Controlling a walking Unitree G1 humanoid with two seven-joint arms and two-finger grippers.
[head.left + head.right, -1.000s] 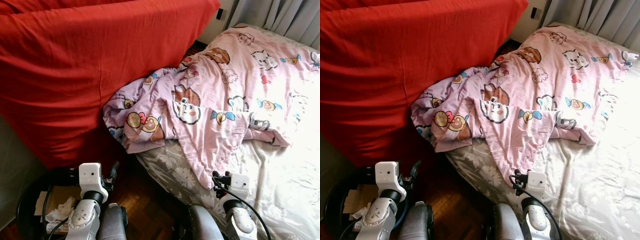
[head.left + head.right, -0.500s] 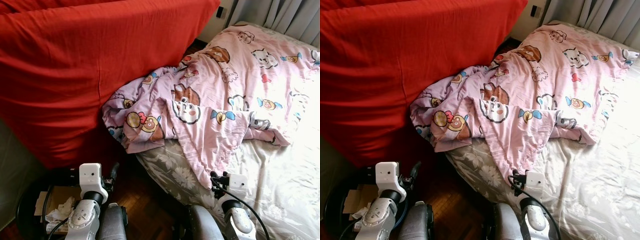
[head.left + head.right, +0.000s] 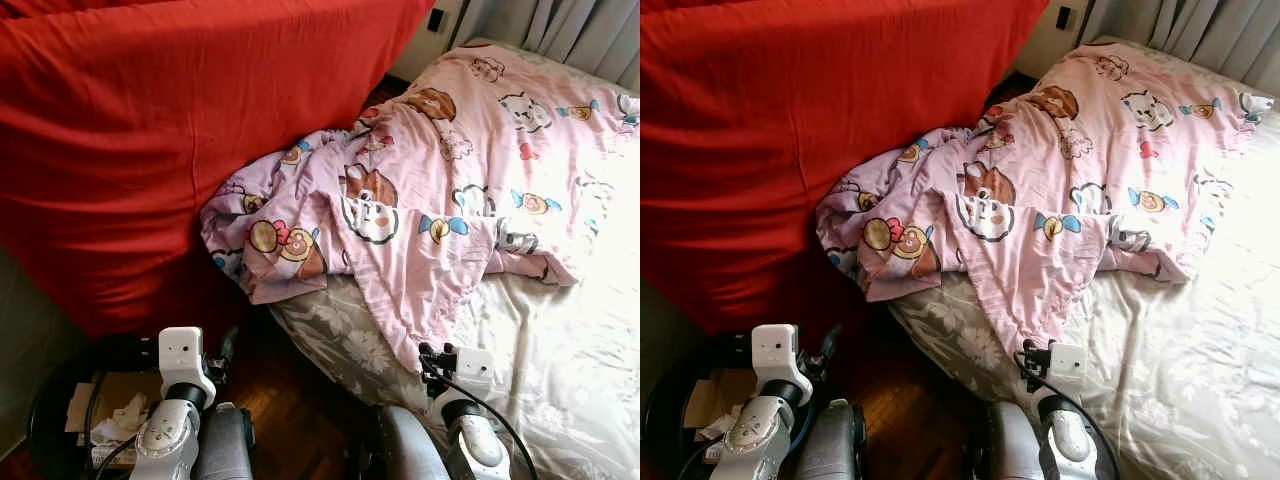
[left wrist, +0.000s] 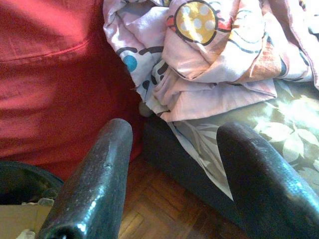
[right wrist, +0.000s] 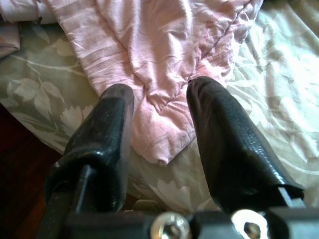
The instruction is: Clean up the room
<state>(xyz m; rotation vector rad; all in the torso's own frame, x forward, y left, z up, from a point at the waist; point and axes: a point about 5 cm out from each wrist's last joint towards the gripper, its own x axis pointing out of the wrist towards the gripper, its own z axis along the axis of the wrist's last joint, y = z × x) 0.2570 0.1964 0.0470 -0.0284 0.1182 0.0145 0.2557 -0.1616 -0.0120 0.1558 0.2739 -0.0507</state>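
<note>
A pink cartoon-print blanket (image 3: 420,190) lies crumpled across the bed, bunched at the bed's near left edge against a big red cloth (image 3: 150,130). One pointed corner of the blanket (image 5: 159,149) hangs toward me over the grey floral sheet (image 3: 560,340). My right gripper (image 5: 159,92) is open just short of that corner, with the corner lying between the lines of its two fingers. My left gripper (image 4: 177,134) is open and low beside the bed, facing the blanket's bunched end (image 4: 209,59) and the red cloth, touching neither.
A black round bin (image 3: 40,400) holding cardboard and crumpled tissue stands at my lower left. Dark wooden floor (image 3: 300,400) shows in the narrow gap between the red cloth and the bed. Grey curtains (image 3: 570,25) hang behind the bed.
The whole picture has shifted slightly, so the camera moved. Both arms hold about the same place and the blanket lies as before.
</note>
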